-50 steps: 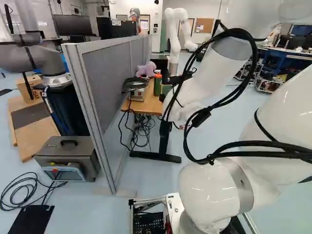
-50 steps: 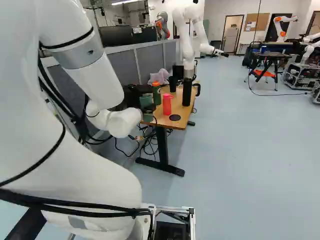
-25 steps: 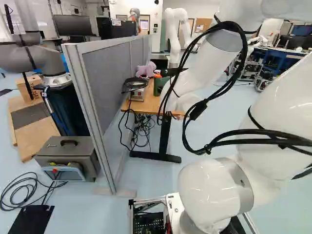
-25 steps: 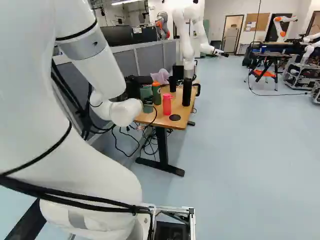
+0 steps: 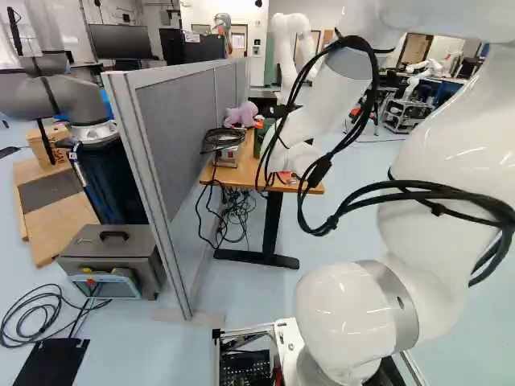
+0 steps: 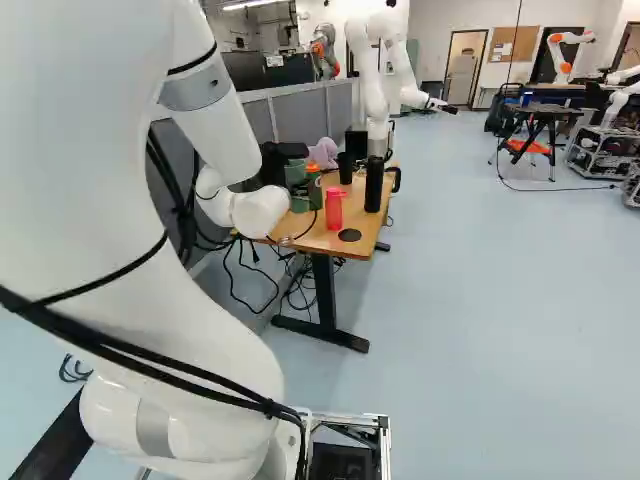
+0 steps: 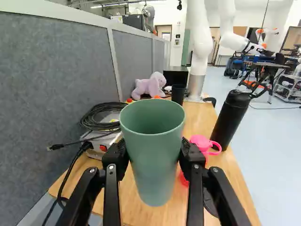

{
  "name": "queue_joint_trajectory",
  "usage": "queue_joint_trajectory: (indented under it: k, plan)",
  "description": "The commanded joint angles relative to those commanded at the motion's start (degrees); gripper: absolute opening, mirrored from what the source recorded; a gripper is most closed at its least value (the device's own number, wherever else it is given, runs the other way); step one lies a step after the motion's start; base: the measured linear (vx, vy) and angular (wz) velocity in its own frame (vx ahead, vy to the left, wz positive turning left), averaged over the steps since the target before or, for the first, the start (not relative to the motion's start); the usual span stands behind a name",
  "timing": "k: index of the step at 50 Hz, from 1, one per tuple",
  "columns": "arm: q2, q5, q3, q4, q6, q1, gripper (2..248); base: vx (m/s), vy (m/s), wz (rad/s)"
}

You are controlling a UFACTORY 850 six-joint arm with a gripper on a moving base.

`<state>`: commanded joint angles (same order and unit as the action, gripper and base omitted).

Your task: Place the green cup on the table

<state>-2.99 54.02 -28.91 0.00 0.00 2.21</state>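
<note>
The green cup (image 7: 155, 181) is upright, mouth uppermost, pinched by its side walls between the two fingers of the gripper (image 7: 153, 153). This grasp leaves the base free to meet the wood, presumably the reason for holding it so. The cup lies over the near part of the tabletop (image 7: 197, 115); whether its base touches the surface cannot be made out for certain.

Beyond the cup, toward the tabletop's edge away from the partition (image 7: 70, 70), are a red bottle (image 6: 334, 210), partly hidden by the gripper in the wrist view, and a tall black bottle (image 7: 230, 117). A black disc (image 6: 350, 235) lies by the near corner on that same side. Along the partition-side edge is a metal box (image 7: 94, 147) with a coiled cable (image 7: 101, 113) on it. A black cup (image 7: 178, 93) and a plush toy (image 7: 150, 86) occupy the far end.

The step in hand is judged to be the placing itself: a level descent, then release. Spreading the fingers too widely could nudge the red bottle; releasing too high could tip the cup.
</note>
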Motion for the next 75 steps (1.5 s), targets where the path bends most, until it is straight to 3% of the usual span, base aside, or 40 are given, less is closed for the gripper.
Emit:
queue_joint_trajectory:
  k: [42,75]
  plan:
    - [-6.29,3.08,-0.66,0.00,0.00,-0.02,125,0.000,0.000,0.000]
    - [-11.02,13.10,-1.02,0.00,0.00,0.00,125,0.000,0.000,0.000]
